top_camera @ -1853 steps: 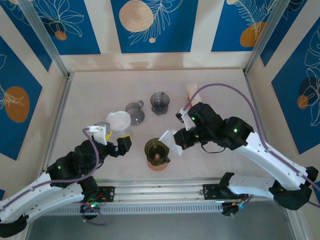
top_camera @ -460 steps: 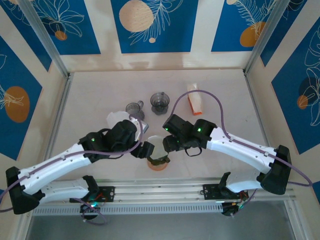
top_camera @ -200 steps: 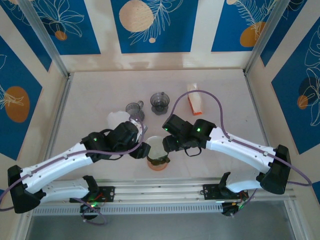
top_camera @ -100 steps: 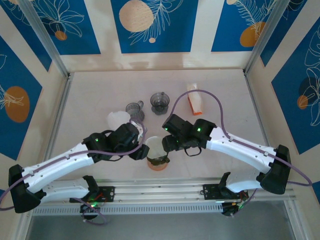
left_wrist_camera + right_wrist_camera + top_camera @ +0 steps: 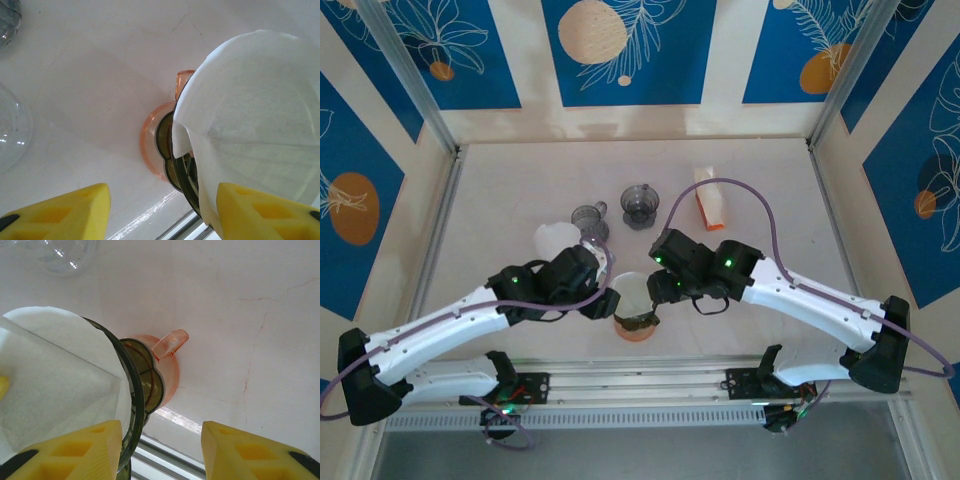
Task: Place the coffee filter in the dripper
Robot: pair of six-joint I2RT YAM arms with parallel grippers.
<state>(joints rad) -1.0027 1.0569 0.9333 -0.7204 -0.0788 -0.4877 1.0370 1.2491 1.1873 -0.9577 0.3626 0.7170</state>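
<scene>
The dark olive dripper (image 5: 638, 318) stands on its orange base near the table's front edge, and the white coffee filter (image 5: 632, 294) sits opened in its mouth. My left gripper (image 5: 606, 302) is at the dripper's left side, my right gripper (image 5: 660, 288) at its right. In the left wrist view the filter (image 5: 250, 115) rises over the dripper rim (image 5: 181, 167); my left gripper (image 5: 165, 212) is open, one yellow finger (image 5: 265, 210) against the filter's edge. In the right wrist view my right gripper (image 5: 160, 450) is open astride the rim (image 5: 134, 390), one finger (image 5: 65, 450) over the filter (image 5: 50, 375).
Two small glass vessels (image 5: 590, 216) (image 5: 640, 204) stand behind the dripper, with a white cup-like holder (image 5: 554, 240) to their left. An orange-and-white pack (image 5: 710, 206) lies at the back right. The metal rail (image 5: 640, 385) runs along the near edge.
My right gripper's fingers have moved wider apart and its arm has shifted slightly right. The left gripper has moved down and to the right. The filter stays in the dripper.
</scene>
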